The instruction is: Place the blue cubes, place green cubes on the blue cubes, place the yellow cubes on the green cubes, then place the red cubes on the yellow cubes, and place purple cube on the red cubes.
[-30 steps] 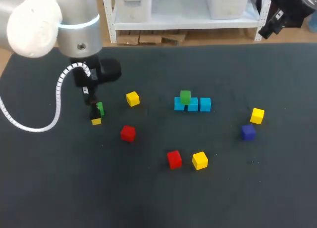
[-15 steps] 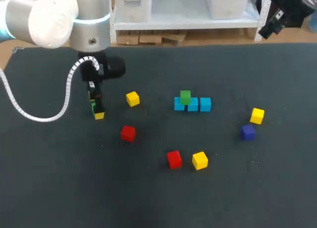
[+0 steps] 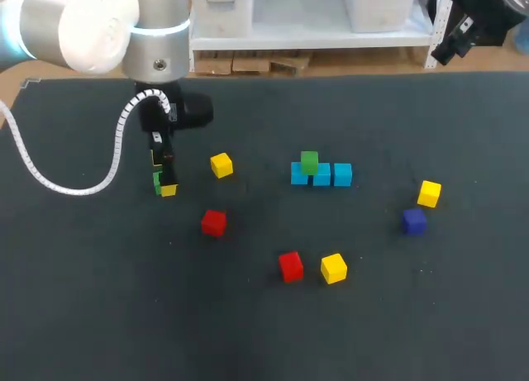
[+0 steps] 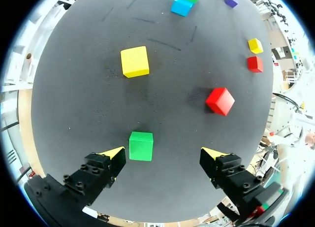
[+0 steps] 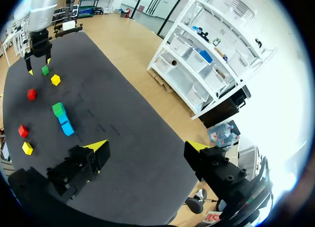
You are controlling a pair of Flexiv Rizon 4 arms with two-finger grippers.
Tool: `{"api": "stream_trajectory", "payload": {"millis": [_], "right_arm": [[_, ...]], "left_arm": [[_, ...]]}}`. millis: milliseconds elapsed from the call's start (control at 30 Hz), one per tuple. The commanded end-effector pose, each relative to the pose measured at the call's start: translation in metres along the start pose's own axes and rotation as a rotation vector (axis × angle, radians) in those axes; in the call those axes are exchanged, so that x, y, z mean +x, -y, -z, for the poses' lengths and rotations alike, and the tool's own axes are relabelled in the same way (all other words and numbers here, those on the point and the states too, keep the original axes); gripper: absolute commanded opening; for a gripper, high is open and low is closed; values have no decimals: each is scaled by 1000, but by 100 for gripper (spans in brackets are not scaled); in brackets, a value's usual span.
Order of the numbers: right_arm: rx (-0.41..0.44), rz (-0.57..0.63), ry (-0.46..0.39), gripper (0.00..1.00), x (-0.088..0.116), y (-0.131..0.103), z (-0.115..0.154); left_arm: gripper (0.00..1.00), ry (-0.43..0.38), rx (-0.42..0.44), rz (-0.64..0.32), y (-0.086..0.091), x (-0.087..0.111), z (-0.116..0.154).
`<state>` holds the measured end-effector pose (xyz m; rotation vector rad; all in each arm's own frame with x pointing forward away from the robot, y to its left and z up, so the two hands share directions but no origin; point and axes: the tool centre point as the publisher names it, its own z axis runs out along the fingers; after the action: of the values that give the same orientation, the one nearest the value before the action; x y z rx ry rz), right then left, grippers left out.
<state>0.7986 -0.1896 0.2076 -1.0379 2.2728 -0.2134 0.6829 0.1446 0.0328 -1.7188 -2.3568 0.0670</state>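
Eleven cubes (image 3: 321,175) across five colours

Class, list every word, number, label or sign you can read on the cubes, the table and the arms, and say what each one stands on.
No readable text in any view.
Green cube between the left tool's open fingers, yellow cube and red cube ahead of it: plain faces, no print.
Table: no markings.

left tool (image 3: 164,185) shifted slightly rightward, farther back

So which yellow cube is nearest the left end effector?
The yellow cube left of the blue cubes; the other two lie much farther off.
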Motion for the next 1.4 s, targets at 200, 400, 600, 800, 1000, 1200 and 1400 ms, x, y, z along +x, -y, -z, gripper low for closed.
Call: {"api": "stream_trajectory", "payload": {"millis": [200,400,600,800,1000,1200,1400], "right_arm": [[8,-2,3,100,1,-2,0],[8,-2,3,100,1,-2,0],[8,-2,3,100,1,-2,0],[8,-2,3,100,1,-2,0],[8,-2,3,100,1,-2,0],[8,-2,3,100,1,-2,0],[8,-2,3,100,1,-2,0]], "left_arm": [[100,58,-31,-6,-8,6,-3],[100,80,-27,-55,-11,12,-10],[100,94,-26,-69,-15,17,-16],[100,97,-38,-81,-14,8,-19],[100,105,-47,-98,-18,1,-26],[82,90,-43,-84,-23,0,-30],[29,91,-42,-72,-27,0,-32]]}}
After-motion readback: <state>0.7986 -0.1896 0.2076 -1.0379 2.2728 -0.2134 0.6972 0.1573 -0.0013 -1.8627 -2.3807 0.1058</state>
